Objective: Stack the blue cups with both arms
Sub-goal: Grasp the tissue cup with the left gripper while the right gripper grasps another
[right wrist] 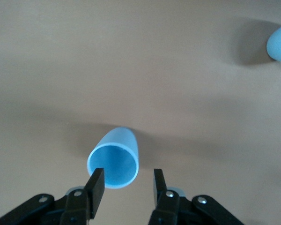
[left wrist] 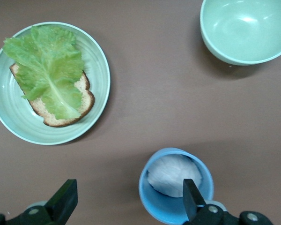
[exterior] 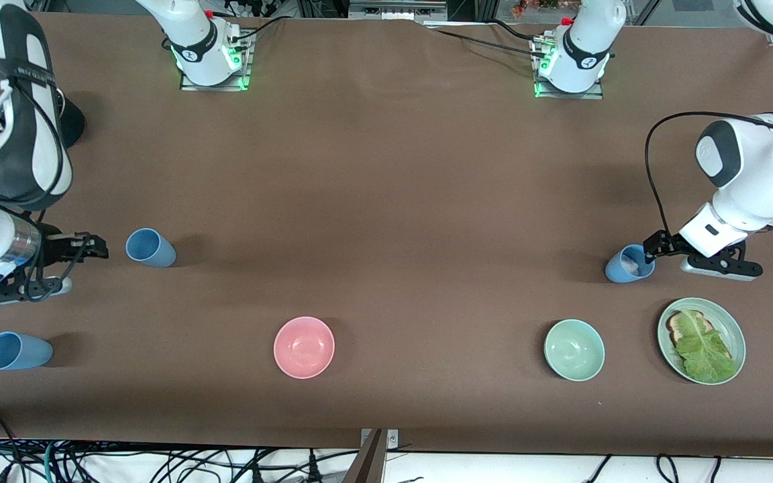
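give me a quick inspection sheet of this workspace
surface: brown table top, no spills seen
job's things: three light-blue plastic cups; two toward the right arm's end, one with white inside toward the left arm's end; none stacked
clutter: pink bowl, pale green bowl, pale green plate with bread and lettuce
grippers: left gripper open wide, one finger at the mouth of the cup with white inside; right gripper partly open beside a cup, holding nothing
cables: black cable bundle below the table edge nearest the front camera
surroundings: arm bases lit green
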Controlling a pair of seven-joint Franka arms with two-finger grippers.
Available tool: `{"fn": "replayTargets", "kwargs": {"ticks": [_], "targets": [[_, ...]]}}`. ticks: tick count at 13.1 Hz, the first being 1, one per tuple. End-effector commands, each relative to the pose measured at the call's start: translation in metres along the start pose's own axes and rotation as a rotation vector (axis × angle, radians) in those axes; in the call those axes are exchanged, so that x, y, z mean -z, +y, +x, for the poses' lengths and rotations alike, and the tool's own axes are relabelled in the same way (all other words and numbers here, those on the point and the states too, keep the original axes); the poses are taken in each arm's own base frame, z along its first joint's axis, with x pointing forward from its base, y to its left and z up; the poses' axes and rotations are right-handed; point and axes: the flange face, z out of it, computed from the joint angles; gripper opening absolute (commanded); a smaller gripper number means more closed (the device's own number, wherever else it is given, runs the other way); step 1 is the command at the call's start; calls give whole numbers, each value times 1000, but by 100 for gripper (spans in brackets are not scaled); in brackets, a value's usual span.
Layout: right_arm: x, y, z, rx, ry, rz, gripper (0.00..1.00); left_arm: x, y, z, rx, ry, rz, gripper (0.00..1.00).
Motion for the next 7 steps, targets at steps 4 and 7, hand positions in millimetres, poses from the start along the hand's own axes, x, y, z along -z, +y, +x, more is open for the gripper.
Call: {"fn": "replayTargets", "kwargs": {"ticks": [4,7], "targets": [[-49,-6,-25,15,30,12,50,-22,-17,-6,-6,13,14,98],[-52,-9,-40,13,42,13,50,-44,-11,-21,75,-20,-39,98]]}}
